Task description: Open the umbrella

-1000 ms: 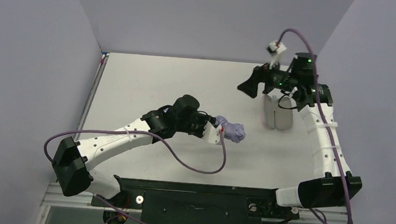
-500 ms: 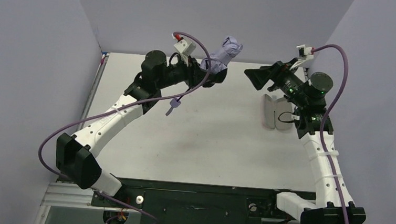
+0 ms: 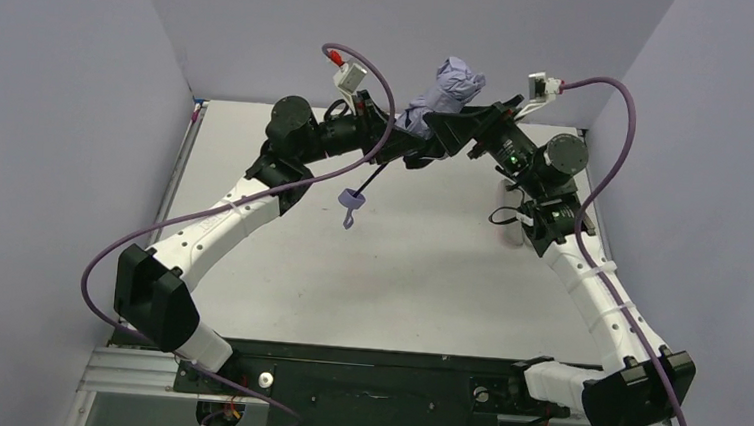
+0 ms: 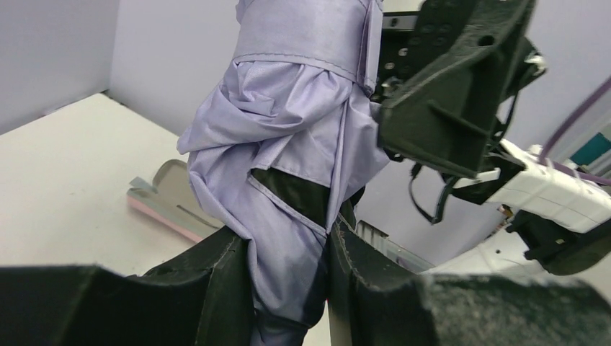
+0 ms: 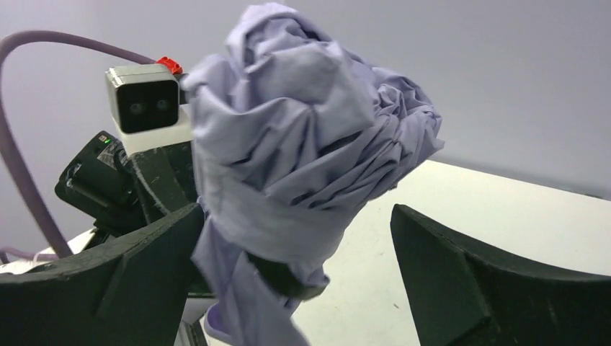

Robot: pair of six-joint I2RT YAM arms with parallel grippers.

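Note:
The umbrella (image 3: 448, 86) is held up in the air over the back of the table, its lilac canopy bunched and still folded. My left gripper (image 3: 411, 143) is shut on the lower part of the canopy (image 4: 288, 166), fabric pinched between both fingers (image 4: 223, 267). A thin black shaft (image 3: 374, 176) slants down from it to the small lilac handle (image 3: 351, 211), which dangles above the table. My right gripper (image 3: 452, 120) is open. Its fingers straddle the crumpled top of the canopy (image 5: 310, 144): the left finger (image 5: 144, 252) is against the fabric, the right finger stands apart.
An open pale pinkish case (image 3: 511, 220) lies on the table at the right, partly behind my right arm, and shows again in the left wrist view (image 4: 169, 200). Grey walls close in the back and both sides. The left wrist camera (image 5: 141, 97) sits close beside the canopy.
My left arm lifted the umbrella off the table to the back, and the shaft and handle now hang down. The right gripper swung left until its open fingers bracket the canopy.

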